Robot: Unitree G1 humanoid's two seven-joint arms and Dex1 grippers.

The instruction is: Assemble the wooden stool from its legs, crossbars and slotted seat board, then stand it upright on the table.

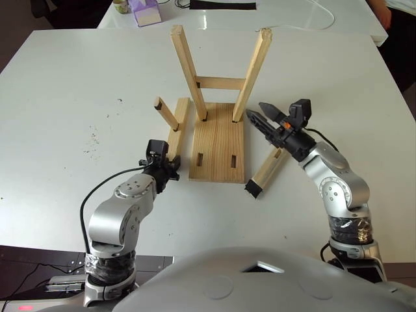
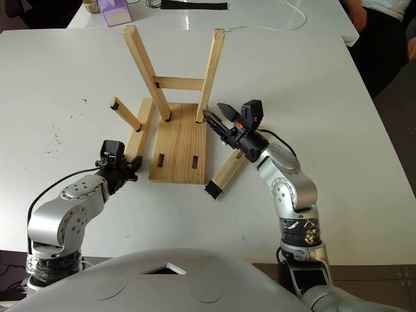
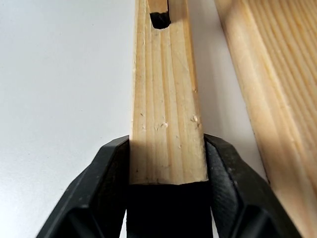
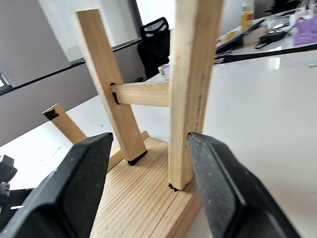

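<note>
1. Left claw [image 1: 169, 166]: squeezes loose leg [image 1: 179, 123] just left of seat board [image 1: 218, 146], ready to lift.
2. Right claw [image 1: 257, 110]: gapes wide beside standing leg [image 1: 252, 71] on seat board, maybe to steady it.

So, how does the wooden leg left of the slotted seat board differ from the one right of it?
The left pale wooden leg is gripped at its near end by the left hand; the right pale wooden leg lies free. The left leg carries a short crossbar; the right leg shows none. The left leg runs along the seat board; the right leg slants away from it. Both lie on the white table.
</note>
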